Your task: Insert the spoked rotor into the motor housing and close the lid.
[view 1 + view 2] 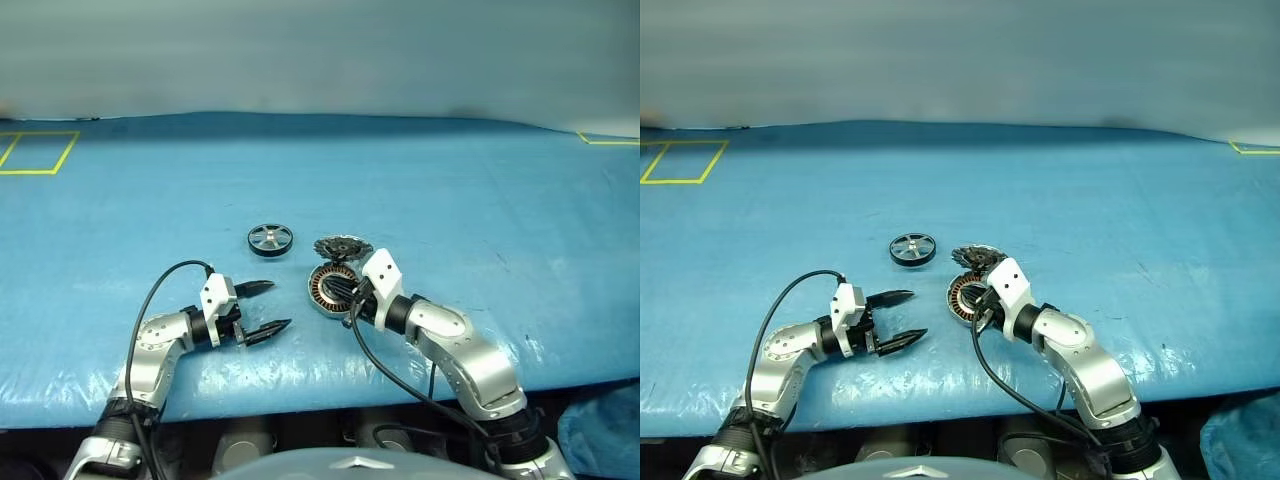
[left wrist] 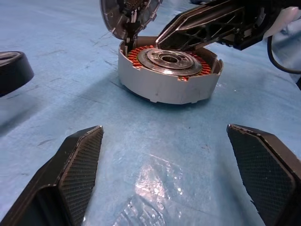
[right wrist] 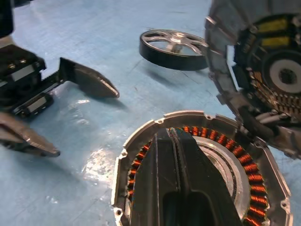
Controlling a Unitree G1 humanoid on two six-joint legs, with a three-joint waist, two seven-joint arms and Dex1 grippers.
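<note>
Motor housing sits on the blue bench, lid upright (hinged open); spoked rotor just beyond-left. Right gripper jaws pressed together over its windings; left gripper jaws spread, nearby.

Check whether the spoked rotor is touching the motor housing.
Apart. In the left eye view, bare blue table lies between the spoked rotor and the motor housing; the right wrist view shows the same gap.
</note>
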